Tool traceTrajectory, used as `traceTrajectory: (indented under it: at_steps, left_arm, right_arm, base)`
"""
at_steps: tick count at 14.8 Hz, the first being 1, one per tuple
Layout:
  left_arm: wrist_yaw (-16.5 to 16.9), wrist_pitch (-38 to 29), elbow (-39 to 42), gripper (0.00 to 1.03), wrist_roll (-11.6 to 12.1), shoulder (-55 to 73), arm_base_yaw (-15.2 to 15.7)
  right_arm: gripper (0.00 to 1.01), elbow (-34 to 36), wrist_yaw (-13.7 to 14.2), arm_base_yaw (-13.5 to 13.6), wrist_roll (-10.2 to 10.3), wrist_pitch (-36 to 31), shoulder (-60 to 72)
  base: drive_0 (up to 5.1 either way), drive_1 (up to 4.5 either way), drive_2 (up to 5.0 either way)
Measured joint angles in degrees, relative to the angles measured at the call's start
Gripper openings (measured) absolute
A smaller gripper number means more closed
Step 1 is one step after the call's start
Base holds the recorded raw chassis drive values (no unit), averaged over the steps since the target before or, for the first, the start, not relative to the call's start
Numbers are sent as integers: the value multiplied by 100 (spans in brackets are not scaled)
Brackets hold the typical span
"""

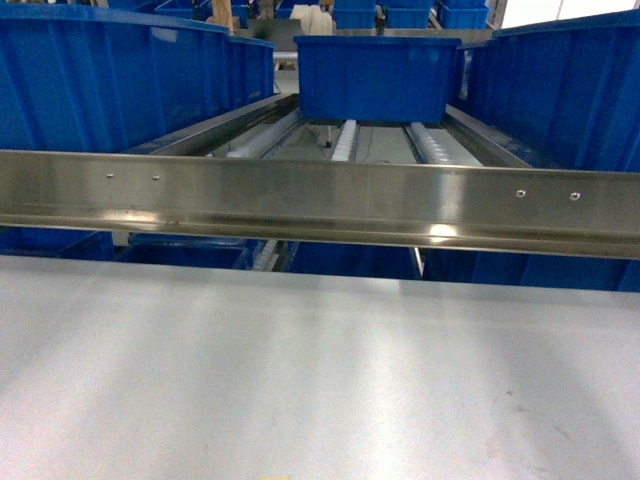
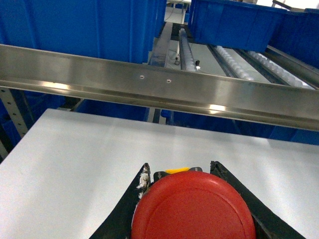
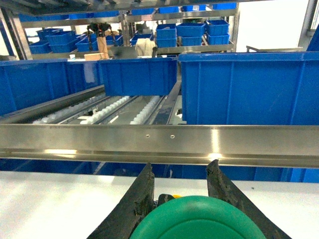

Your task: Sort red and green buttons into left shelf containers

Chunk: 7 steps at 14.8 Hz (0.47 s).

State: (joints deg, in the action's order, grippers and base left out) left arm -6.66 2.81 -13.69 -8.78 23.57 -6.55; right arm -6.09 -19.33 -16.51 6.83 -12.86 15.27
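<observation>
Between left tool [image 2: 179, 172] fingers: red button [image 2: 193, 206] gripped (body hidden) | right tool [image 3: 179, 174]: apparently grips green button [image 3: 198, 219]

My red button [image 2: 193, 206] has a smooth, slightly satiny plastic cap; the green button [image 3: 198, 219] looks the same. Bins [image 1: 377, 78] are glossy blue plastic with faint ribs. The rail [image 1: 320, 200] is brushed, shiny metal, and the table [image 1: 320, 370] is matt, smooth grey-white.

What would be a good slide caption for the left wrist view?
Left end effector holding the red button above the white table, facing the steel rail and blue bins.
</observation>
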Motion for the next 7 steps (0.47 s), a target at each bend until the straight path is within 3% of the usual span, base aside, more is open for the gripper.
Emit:
traceTrajectory:
  at_steps: [4,7]
  left_arm:
    - [0,0,0,31,-2,0,0]
    - [0,-7,0,31,-2,-2,0]
  right_arm:
    - [28,2,-2,0,-2,13,4]
    - [28,2,0,0,-2,-15,-2]
  base:
    - [-471,87,378]
    - [-481,258,258]
